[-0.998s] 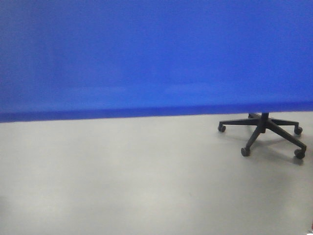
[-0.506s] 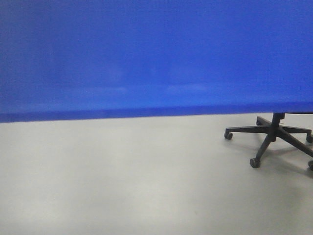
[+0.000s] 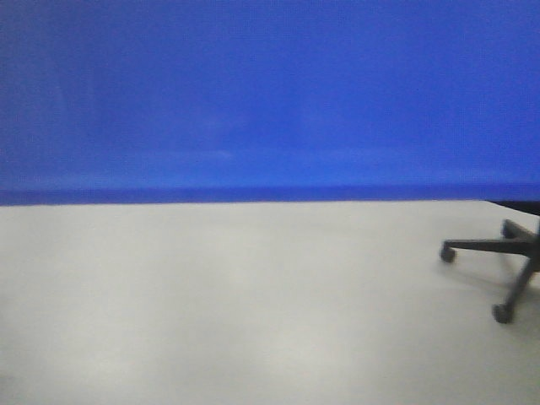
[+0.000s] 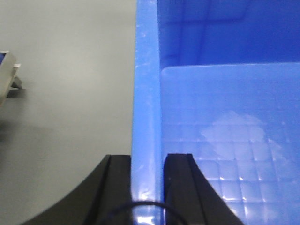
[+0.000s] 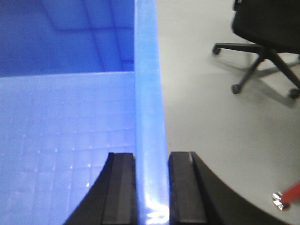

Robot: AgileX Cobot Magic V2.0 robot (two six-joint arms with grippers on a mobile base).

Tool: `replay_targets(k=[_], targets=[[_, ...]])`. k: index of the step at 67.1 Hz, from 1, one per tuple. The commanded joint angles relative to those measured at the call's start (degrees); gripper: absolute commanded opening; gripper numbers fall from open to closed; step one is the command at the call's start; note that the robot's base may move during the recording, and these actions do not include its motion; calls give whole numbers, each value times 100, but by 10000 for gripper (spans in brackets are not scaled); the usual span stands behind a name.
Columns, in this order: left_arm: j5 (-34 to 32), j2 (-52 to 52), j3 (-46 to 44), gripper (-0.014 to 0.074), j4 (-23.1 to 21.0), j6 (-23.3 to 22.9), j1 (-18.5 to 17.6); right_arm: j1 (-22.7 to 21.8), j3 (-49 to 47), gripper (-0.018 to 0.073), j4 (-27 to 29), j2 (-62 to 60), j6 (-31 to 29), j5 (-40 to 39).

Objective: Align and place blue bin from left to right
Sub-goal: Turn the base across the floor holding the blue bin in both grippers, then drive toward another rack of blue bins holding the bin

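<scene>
Grey floor (image 3: 211, 321) below. Blue bin (image 3: 270, 93) filled upper front view, apparently carried off floor. Left pincer (image 4: 148, 158) clamped one side wall, right pincer (image 5: 152, 158) the opposite. Chair base (image 3: 498, 270) slid rightward in frame within last second: rig likely mid-transport, bin not yet placed.

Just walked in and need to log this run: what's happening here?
The two-arm robot holds the blue bin by opposite walls. The left gripper has its jaws shut on one wall's rim, the right gripper on the other. In the front view the bin's side fills the top, above grey floor, with an office chair at the right.
</scene>
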Motion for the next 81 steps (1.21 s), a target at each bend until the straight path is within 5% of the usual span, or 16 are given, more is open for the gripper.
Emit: replay_targets(k=[1,81], targets=[[-1116,-41,-79,-111,6,-26,-126,99,-51,-78,-7,-2,25,-2853],[-1116,-41,-79,-111,19,-26,-126,99,-51,-78,-7,-2,25,-2853]])
